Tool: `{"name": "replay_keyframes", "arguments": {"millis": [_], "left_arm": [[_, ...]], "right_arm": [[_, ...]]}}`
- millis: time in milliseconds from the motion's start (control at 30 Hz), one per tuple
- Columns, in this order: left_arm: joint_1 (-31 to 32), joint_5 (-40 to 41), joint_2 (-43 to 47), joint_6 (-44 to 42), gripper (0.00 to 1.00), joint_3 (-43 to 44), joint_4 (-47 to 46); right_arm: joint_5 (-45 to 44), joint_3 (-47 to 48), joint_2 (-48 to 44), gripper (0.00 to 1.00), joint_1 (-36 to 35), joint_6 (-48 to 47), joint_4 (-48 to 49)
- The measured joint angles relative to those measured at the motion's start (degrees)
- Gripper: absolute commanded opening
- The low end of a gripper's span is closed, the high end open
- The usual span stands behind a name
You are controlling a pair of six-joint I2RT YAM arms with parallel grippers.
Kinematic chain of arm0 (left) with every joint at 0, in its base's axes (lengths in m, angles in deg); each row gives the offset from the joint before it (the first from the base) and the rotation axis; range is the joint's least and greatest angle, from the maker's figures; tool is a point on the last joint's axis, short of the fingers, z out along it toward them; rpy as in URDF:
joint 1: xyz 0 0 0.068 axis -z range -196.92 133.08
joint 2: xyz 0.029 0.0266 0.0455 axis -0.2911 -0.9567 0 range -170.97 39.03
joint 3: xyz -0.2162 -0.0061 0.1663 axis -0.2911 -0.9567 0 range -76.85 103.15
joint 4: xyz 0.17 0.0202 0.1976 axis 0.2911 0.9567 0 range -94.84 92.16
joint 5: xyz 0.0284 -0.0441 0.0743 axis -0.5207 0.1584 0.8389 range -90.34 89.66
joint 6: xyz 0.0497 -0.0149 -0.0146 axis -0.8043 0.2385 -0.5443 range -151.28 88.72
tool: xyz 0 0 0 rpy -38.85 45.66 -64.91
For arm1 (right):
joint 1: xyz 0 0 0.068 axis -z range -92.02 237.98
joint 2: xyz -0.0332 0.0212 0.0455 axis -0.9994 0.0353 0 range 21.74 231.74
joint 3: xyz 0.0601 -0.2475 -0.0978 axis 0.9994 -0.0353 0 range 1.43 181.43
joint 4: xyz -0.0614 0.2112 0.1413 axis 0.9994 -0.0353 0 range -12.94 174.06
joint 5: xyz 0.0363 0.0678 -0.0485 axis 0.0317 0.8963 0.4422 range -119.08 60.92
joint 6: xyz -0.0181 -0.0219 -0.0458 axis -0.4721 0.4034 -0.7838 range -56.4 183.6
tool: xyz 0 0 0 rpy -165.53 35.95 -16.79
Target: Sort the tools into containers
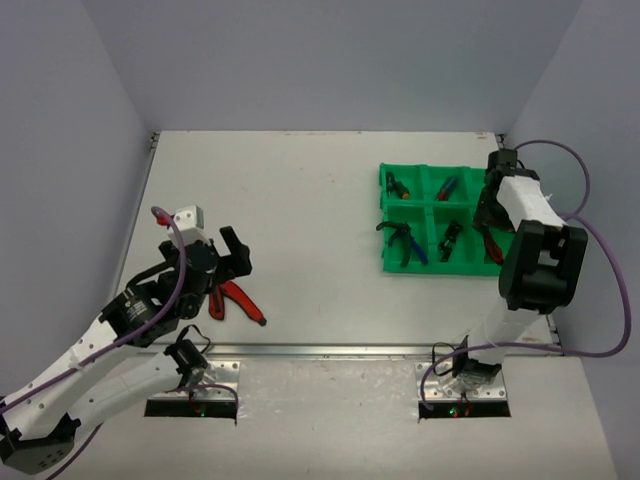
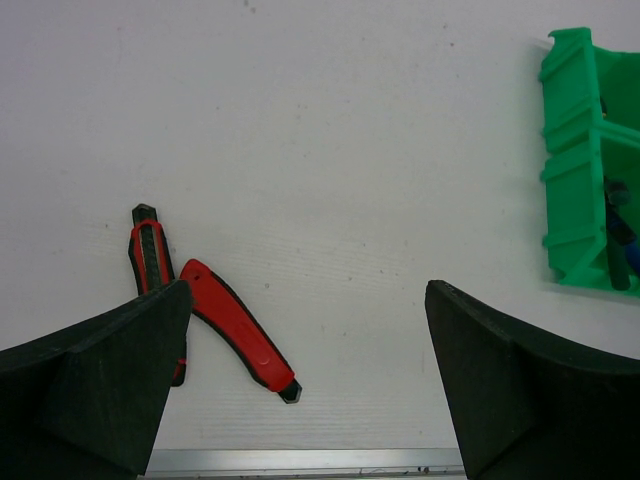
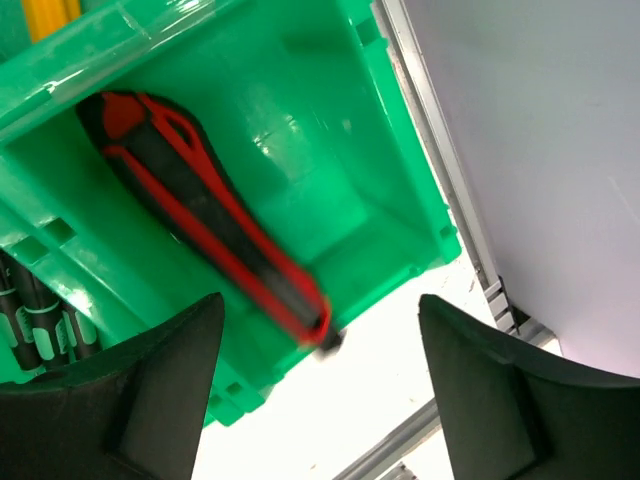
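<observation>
Two red-and-black utility knives lie on the table at the near left. My left gripper (image 1: 237, 252) hovers just above and right of them, open and empty (image 2: 305, 390). The green tray (image 1: 425, 268) stands at the far right. My right gripper (image 1: 492, 215) hangs open over its near-right compartment (image 3: 320, 390). Below it a red-and-black handled tool (image 3: 200, 210) lies slanted in that compartment, blurred, its lower end at the tray's near wall (image 3: 390, 170). Nothing sits between the right fingers.
Other compartments hold blue-and-black pliers (image 1: 405, 240), dark screwdrivers (image 1: 450, 238) and small tools (image 1: 397, 186) (image 1: 447, 186). In the right wrist view, green-marked screwdrivers (image 3: 40, 330) fill the neighbouring compartment. The table's metal edge rail (image 2: 300, 462) runs just near the knives. Walls close both sides.
</observation>
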Motion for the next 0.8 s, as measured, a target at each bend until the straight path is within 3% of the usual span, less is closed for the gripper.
{"name": "replay_keyframes", "arguments": {"millis": [267,433,567,800], "left_arm": [[-0.06,0.71,-3.74,-0.03,1.0,0.0,0.13],[-2.7,2.17,-9.34,1.61,1.0,0.03,0.42],[-6.69,1.31,-16.31,7.26,0.99,0.24,1.21],[-10.45,-3.8,-28.34,20.58,0.94,-3.53,0.57]], "right_arm": [[6.81,1.22,-10.11,0.99,-3.35,2.81,-2.52],[13.18,-0.76,-22.57,0.99,-18.67,3.0,0.18],[24.01,-10.09,-32.61,0.99,-27.92,3.93,7.17],[32.29,-25.5,-37.72,0.99,-28.5,5.08,10.94]]}}
